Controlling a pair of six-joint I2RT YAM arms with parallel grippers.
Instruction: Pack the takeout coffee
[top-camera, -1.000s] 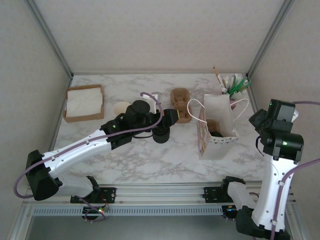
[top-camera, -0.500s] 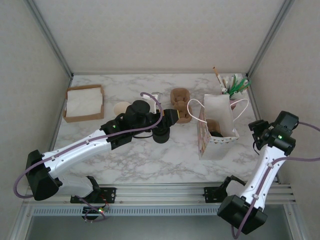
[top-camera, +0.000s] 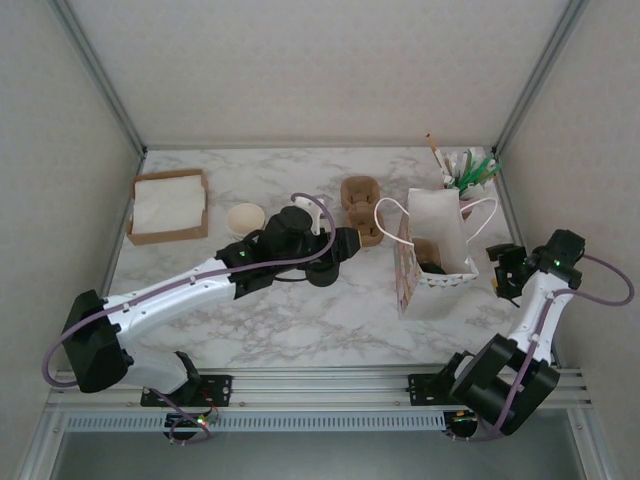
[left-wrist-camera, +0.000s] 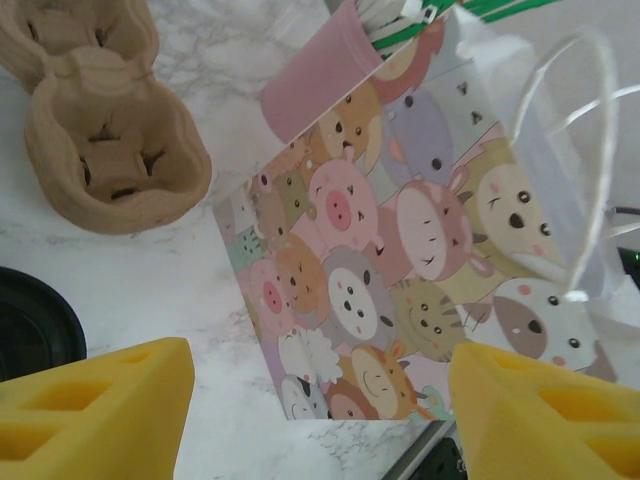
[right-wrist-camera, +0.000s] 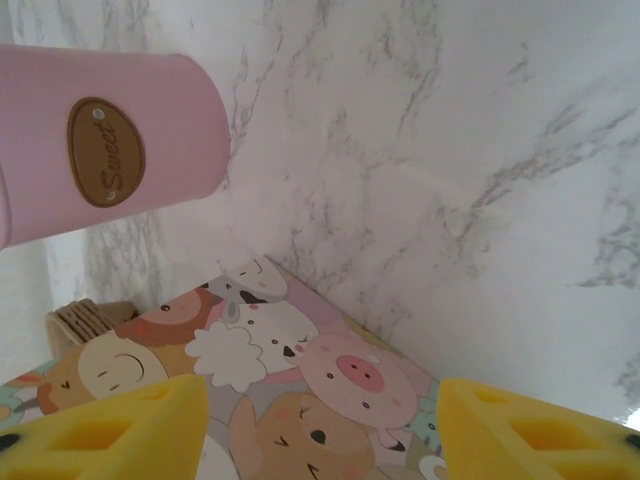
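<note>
Top external view: at the far left of the desk (top-camera: 330, 320) sits a box of napkins (top-camera: 168, 205). Just right of it is the stack of cream cups (top-camera: 245, 216). Half a second ago the left arm hid part of it, and now its whole top shows. The left arm has come down a bit, and the left gripper (top-camera: 347, 240) is about as far from the bag (top-camera: 436, 215) as before. In the left wrist view its yellow fingers (left-wrist-camera: 100, 400) are spread wide with nothing between them.

Some round black lids (top-camera: 321, 272) lie on the desk just under that arm. Two brown cup holders (top-camera: 358, 192) sit just beyond the gripper, between it and the bag. The bag has funny animals on its side and stands open in the same spot as before.

The coffee (top-camera: 434, 266) looks to be down inside the bag. I can see a round black lid there, next to something brown. I cannot see the cup itself.

A pink cup (right-wrist-camera: 110, 150) stands just behind the bag.

The right arm was high up a second ago. It has folded down low, and the right gripper (top-camera: 501, 268) is now just beside the bag's right side. Its fingers (right-wrist-camera: 540, 430) are spread wide and hold nothing.
</note>
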